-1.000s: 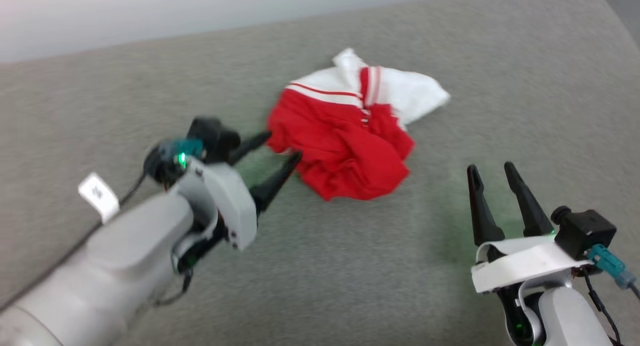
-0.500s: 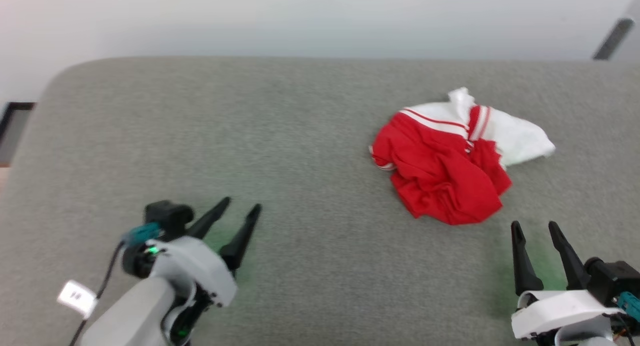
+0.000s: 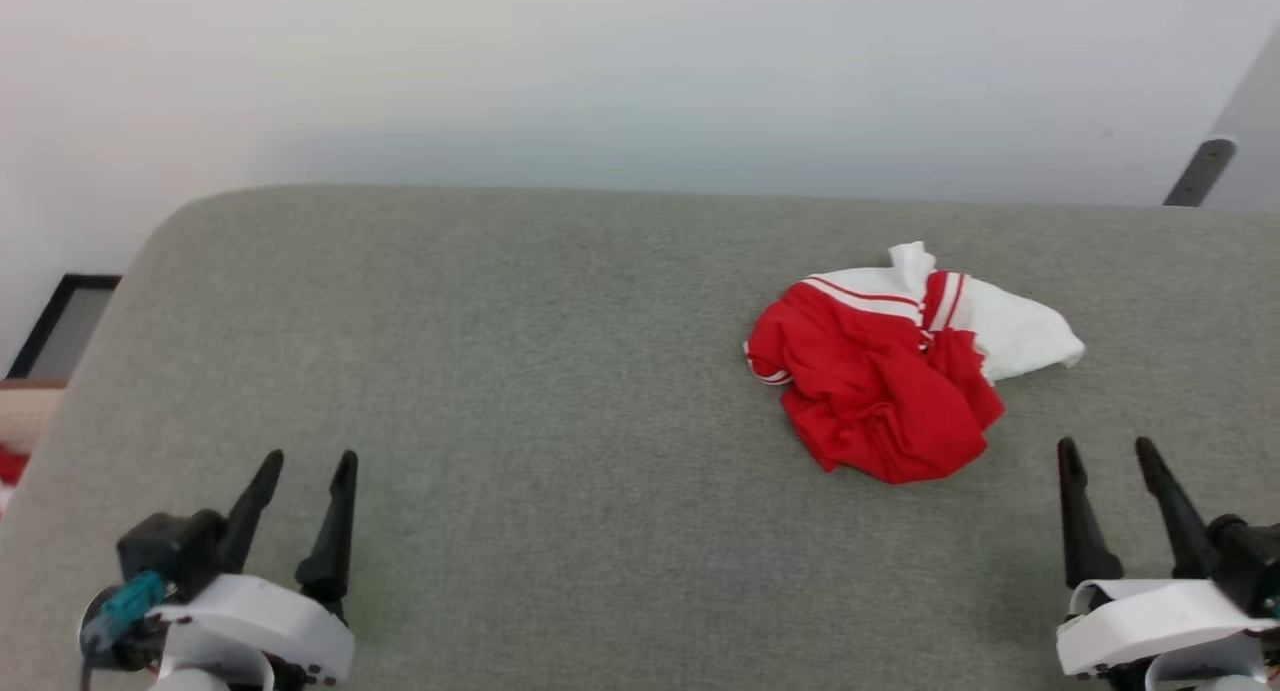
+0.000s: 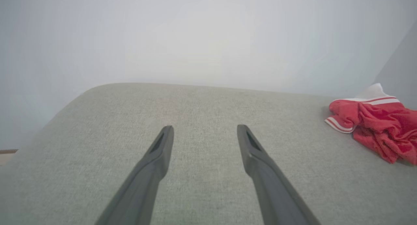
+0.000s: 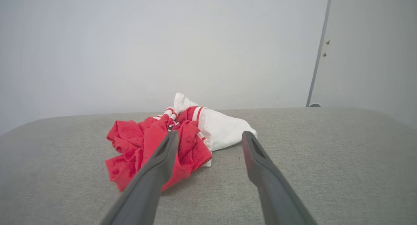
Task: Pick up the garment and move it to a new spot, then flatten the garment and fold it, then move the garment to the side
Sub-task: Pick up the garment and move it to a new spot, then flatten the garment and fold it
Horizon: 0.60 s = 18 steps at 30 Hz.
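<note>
My garment (image 3: 880, 391) is a crumpled heap, all bunched up and not flat. Most of it is red. A white part sticks out at the far side, and the trim has thin red and white stripes. It lies on the grey cloth top (image 3: 500, 371), over on my right side. My right gripper (image 3: 1105, 444) sits near the heap, on my side of it, not touching, with its two fingers apart and nothing between them. My left gripper (image 3: 310, 459) is well away from the heap, its fingers apart too, holding nothing.
</note>
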### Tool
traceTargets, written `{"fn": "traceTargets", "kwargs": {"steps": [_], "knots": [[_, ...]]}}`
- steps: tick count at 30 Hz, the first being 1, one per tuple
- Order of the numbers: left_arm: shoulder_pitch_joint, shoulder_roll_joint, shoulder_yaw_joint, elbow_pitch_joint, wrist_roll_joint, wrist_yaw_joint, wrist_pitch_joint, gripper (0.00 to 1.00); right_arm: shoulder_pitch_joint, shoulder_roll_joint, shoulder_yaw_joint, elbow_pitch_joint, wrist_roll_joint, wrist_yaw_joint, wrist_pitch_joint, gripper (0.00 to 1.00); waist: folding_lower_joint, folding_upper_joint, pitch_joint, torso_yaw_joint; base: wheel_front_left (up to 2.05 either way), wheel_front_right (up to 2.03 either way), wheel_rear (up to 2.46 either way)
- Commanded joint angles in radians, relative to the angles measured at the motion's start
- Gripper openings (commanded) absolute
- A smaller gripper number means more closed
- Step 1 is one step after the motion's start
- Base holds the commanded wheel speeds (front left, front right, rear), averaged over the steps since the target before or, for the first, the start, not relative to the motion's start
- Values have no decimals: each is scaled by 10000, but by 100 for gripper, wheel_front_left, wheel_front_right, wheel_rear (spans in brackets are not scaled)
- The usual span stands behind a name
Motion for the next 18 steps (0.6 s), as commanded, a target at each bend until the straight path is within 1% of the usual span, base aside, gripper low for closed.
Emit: {"fn": "traceTargets", "kwargs": {"steps": [1, 4, 10, 18], "knots": [[137, -47, 102, -58, 63, 5, 2, 100, -7, -46, -47, -50, -42, 4, -6, 100, 0, 0, -153, -194, 0, 0, 0], [543, -280, 675, -367, 571, -82, 1, 100, -16, -111, -111, -205, -21, 3, -8, 100, 0, 0, -286, -356, 0, 0, 0], [1021, -705, 1321, -564, 1123, -238, 1, 100, 256, -44, -249, -366, 44, 4, 30, 100, 0, 0, -383, -486, 0, 0, 0], [1154, -997, 1719, -447, 1409, -405, 1, 100, 231, 119, -244, -364, 43, 4, 17, 100, 0, 0, -293, -565, 0, 0, 0]]}}
